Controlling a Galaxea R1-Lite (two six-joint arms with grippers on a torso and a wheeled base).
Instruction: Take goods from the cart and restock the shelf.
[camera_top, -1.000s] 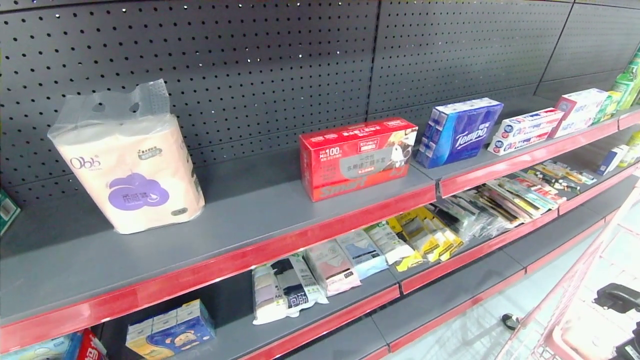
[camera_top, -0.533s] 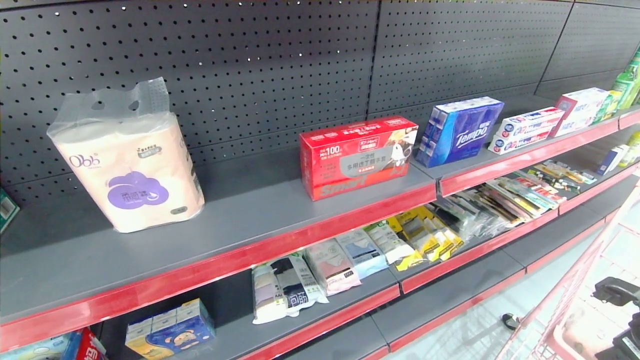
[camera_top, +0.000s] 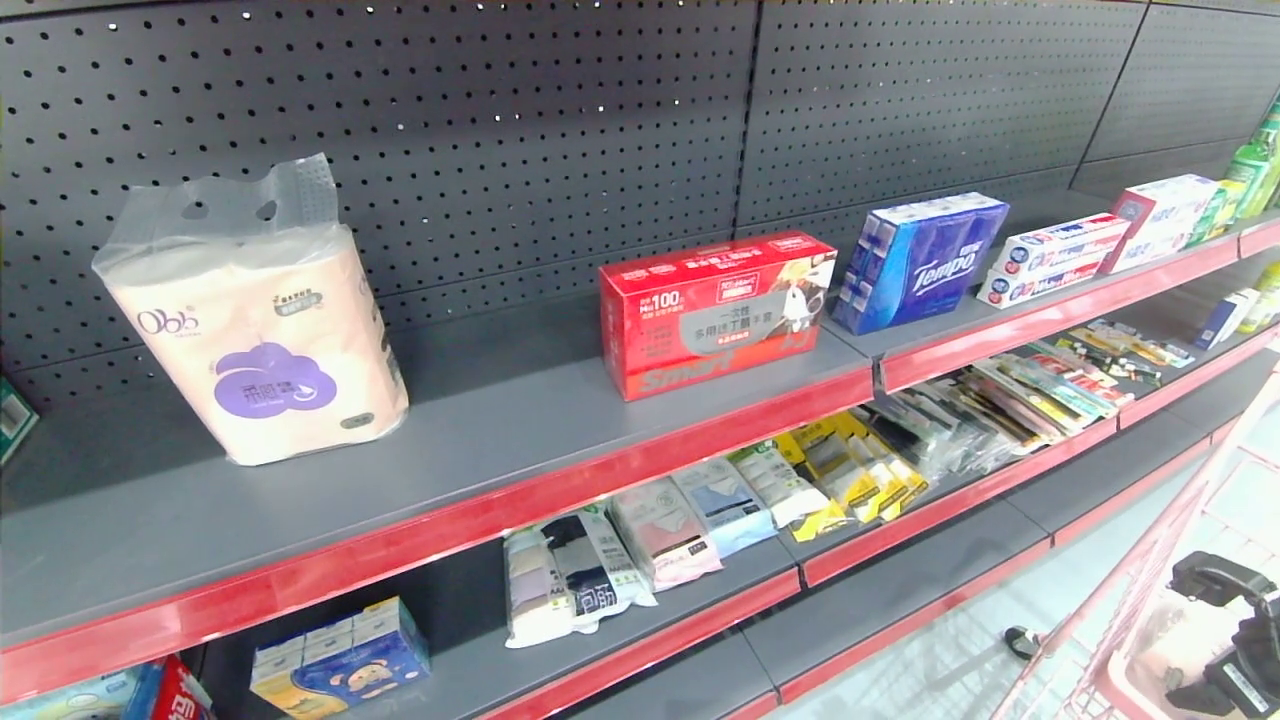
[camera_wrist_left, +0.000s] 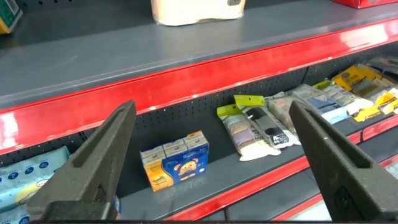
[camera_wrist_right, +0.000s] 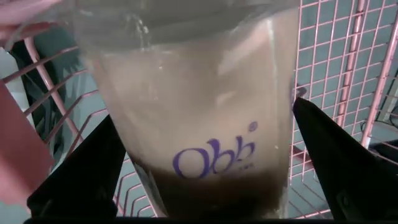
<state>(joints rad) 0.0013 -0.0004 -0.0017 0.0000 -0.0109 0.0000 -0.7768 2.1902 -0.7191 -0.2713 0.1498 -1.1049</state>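
Right wrist view: glossy film-wrapped roll pack (camera_wrist_right: 186, 81) in pink wire cart (camera_wrist_right: 348, 56), head view's 4 o'clock.
Right gripper (camera_wrist_right: 208, 118) straddles it, spread wide; left gripper (camera_wrist_left: 211, 109) wide, empty.

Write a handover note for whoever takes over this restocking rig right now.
Left gripper: open, empty, in front of the lower tiers of the shelf.
Right gripper: down in the cart at a paper pack; I cannot tell whether it grips.
Done: a shelved pack of the same kind stands at the left of the top tier, with bare space beside it.
Left: secure the cart's pack, lift it out and set it on the top tier, probably next to the shelved one.
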